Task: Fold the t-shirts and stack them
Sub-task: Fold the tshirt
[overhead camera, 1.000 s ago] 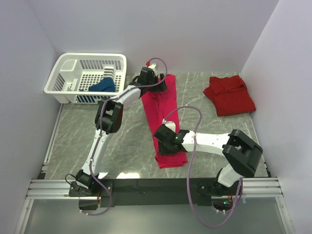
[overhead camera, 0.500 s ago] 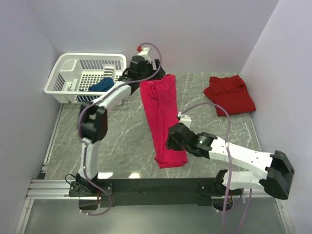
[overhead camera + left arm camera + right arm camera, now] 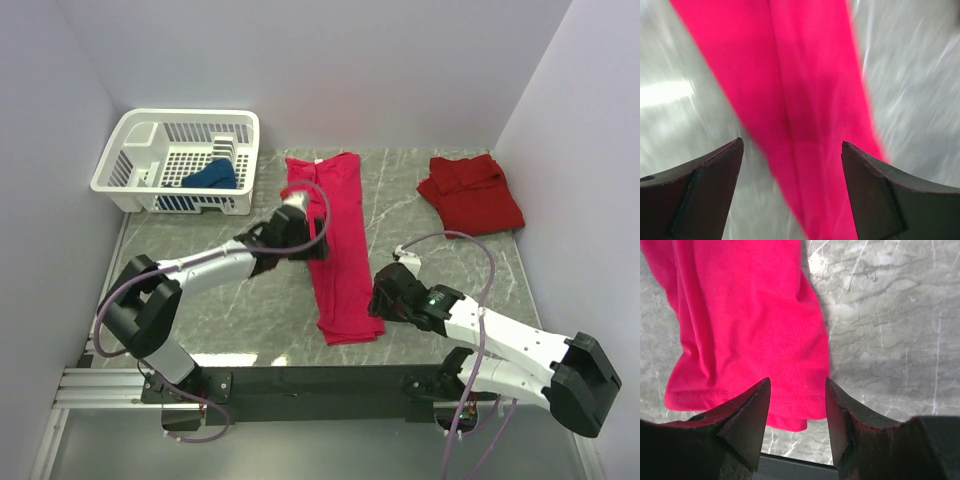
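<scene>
— Left arm's swung back from far end of pink shirt (image 3: 335,250); left gripper (image 3: 312,238) now over its mid, jaws wide, empty.
— Right gripper (image 3: 378,300)?
— By its near right corner, partly spread, empty. Shirt's flat, long strip on table (image 3: 250,320).

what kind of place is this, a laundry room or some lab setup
Most likely a lab robot cell, not a home: plain white walls box in a marble-look table, the left arm and right arm are bolted to its near rail, and a magenta t-shirt lies staged.
</scene>
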Robot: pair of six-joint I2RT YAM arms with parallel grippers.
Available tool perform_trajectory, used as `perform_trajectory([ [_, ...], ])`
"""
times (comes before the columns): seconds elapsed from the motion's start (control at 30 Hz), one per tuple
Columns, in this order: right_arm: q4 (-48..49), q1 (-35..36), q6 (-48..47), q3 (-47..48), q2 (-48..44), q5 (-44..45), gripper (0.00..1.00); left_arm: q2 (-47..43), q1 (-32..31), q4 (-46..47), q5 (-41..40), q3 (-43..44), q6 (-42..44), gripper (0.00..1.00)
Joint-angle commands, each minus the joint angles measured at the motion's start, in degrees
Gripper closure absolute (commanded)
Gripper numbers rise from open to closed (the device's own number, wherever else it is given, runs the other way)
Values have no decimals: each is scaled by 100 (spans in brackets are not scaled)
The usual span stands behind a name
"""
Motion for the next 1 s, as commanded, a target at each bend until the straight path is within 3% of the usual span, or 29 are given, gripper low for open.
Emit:
perform_trajectory([
  [0.0,207,-62,48,-193,-264,-187,45,-512,-379,-342,-223,-528,-446,15],
  [0.47,409,-53,277,-720,-388,-512,45,-1401,-1452,-81,330,-2015,-1553,14],
  [0.73,515,35,383,-843,-388,-521,45,-1119,-2040,105,418,-2060,-1958,15],
  [0.97,814,228,435,-861,-72,-635,45,-979,-2401,-291,181,-1884,-2125,15],
])
